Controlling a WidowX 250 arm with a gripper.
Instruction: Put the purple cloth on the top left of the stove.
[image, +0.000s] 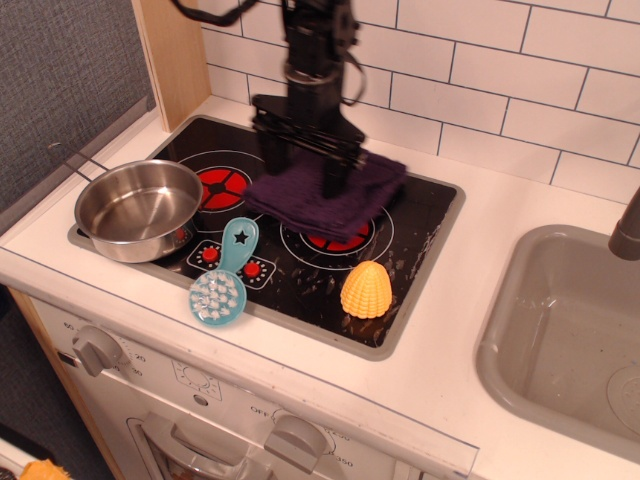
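Note:
The purple cloth (345, 197) is dark, fuzzy and folded. It lies on the middle of the black stove (420, 230), covering the top of the right burner. My gripper (303, 168) comes down from above and is shut on the cloth near its left part. The frame blurs the fingers. The left burner (220, 186) shows red behind the pot.
A steel pot (138, 208) sits on the stove's front left corner. A blue scrubber (224, 279) lies at the front edge and a yellow corn-shaped toy (367, 290) on the front right. A grey sink (560, 330) is to the right. Tiled wall behind.

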